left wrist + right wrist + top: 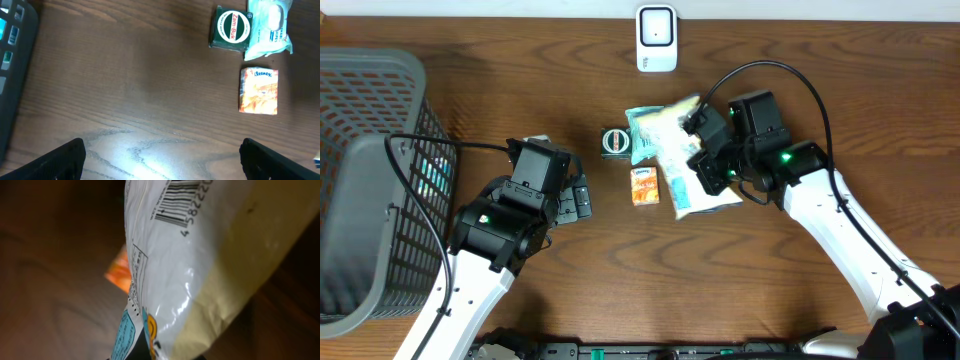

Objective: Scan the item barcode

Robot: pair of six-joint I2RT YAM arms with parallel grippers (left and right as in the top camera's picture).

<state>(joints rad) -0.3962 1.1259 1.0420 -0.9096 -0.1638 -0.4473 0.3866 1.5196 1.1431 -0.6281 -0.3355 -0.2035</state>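
Left gripper (577, 197) is hovering released over the table (520, 90); Zam-Buk tin (232, 28) and Kleenex pack (258, 91) are lying centre; right gripper (706, 166) is clenching the white bag (682, 160) beside them, its barcode (176, 202) apparently beginning 45822.

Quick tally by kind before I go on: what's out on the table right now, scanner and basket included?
wipes packs: 2, one in the right gripper
tissue pack: 1
tin: 1
scanner: 1
basket: 1
Total: 6
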